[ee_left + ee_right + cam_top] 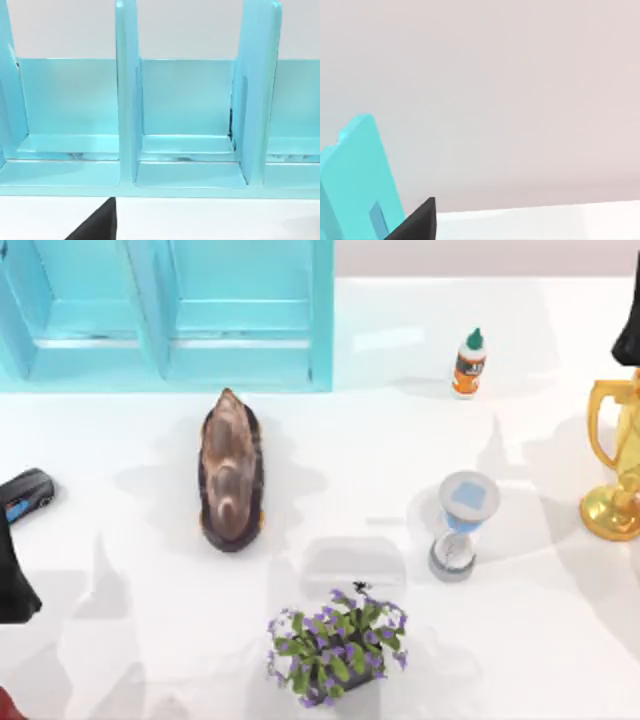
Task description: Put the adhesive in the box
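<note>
white table (520, 660), big turquoise box (180, 315) with upright dividers at the far left side, its compartments facing the left wrist view. then a brown shoe (231, 472) mid-table, potted purple-flowered plant (335, 648) at the near edge, gold trophy (615, 465) at the right edge, hourglass (460, 525) between them. the adhesive (468, 363) stands upright at the far right, well apart from the box. left arm (15, 540) at the left edge, right arm (628, 330) at the far right corner; can't tell either tool's state.
</note>
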Robot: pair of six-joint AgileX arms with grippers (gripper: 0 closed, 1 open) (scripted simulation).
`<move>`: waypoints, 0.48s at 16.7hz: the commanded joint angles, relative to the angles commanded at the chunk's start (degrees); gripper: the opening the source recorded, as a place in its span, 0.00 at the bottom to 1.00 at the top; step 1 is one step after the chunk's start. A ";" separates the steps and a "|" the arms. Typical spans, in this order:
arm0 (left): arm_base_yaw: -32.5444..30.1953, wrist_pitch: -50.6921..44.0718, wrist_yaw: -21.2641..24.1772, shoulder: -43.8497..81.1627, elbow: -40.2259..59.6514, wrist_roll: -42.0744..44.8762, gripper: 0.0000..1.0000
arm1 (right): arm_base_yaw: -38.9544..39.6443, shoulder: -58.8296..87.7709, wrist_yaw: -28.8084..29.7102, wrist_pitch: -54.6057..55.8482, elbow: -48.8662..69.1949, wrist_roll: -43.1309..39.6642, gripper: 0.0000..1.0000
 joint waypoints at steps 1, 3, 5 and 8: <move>0.00 0.00 0.00 0.00 0.00 0.00 1.00 | 1.29 5.83 0.91 1.45 3.23 0.54 1.00; 0.00 0.00 0.00 0.00 0.00 0.00 1.00 | 3.20 17.66 2.35 4.43 9.14 1.34 1.00; 0.00 0.00 0.00 0.00 0.00 0.00 1.00 | 4.24 29.41 3.37 7.33 14.06 1.83 1.00; 0.00 0.00 0.00 0.00 0.00 0.00 1.00 | 4.44 45.43 4.46 11.14 19.01 2.29 1.00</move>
